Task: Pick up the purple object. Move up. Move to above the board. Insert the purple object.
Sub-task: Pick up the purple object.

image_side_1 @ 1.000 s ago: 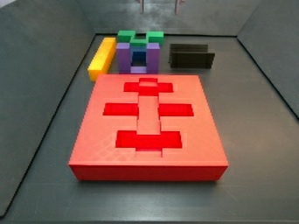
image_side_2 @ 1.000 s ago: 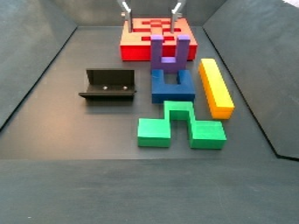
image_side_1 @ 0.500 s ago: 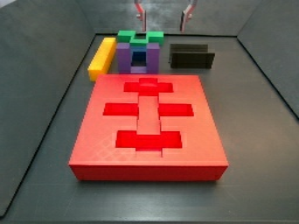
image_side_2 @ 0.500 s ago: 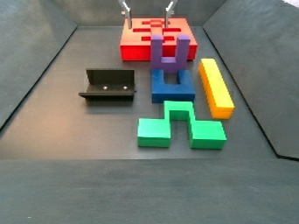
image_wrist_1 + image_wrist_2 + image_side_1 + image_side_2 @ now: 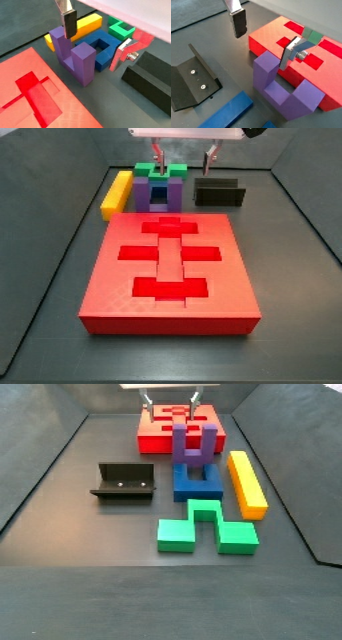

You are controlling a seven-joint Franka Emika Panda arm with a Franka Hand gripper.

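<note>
You are hovering the two-finger gripper (image 5: 183, 155) wide open and empty above the small purple U-shaped plastic block (image 5: 158, 194), just beyond the large flat red rectangular board (image 5: 170, 274).

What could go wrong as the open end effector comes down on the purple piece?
1. The end effector hangs open above the purple piece; one finger could strike a prong top rather than straddle it.
2. The blue block sits right beside it, so a finger may catch or shove that.
</note>
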